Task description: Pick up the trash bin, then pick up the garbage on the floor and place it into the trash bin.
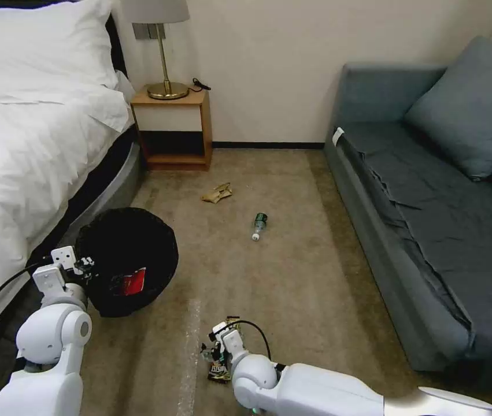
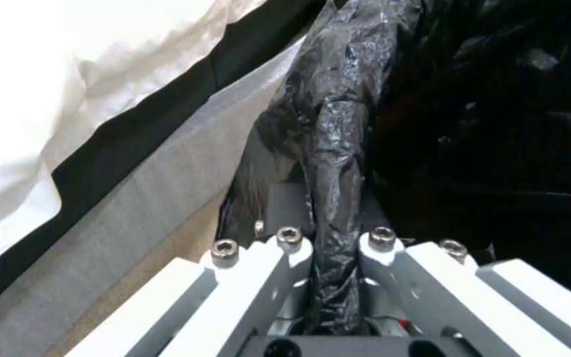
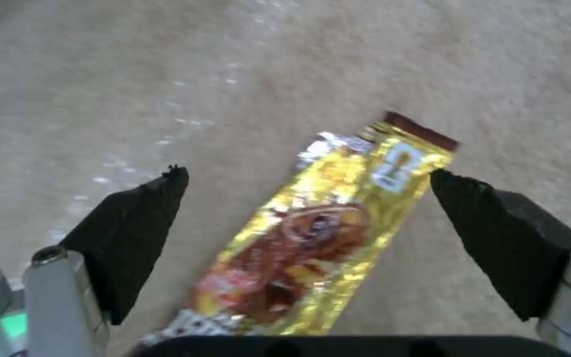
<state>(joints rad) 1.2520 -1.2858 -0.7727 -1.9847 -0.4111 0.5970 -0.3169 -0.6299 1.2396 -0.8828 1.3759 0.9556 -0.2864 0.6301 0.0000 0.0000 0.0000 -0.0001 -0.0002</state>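
Note:
The trash bin (image 1: 141, 242) is held above the carpet beside the bed, its black liner draped over the rim. A red-and-white packet (image 1: 133, 283) lies inside it. My left gripper (image 1: 84, 264) is shut on the bin's left rim, with the black liner (image 2: 338, 148) pinched between its fingers. My right gripper (image 1: 214, 355) hangs low and open over a long brown-gold snack wrapper (image 3: 318, 233), which lies flat on the carpet between its black pads (image 3: 134, 233). Farther off lie a small clear green-labelled bottle (image 1: 259, 225) and a tan paper scrap (image 1: 218, 193).
A white-sheeted bed (image 1: 26, 144) runs along the left. A wooden nightstand (image 1: 173, 130) with a lamp (image 1: 165, 52) stands against the far wall. A grey sofa (image 1: 431, 208) lines the right side. Open carpet (image 1: 292, 289) lies between them.

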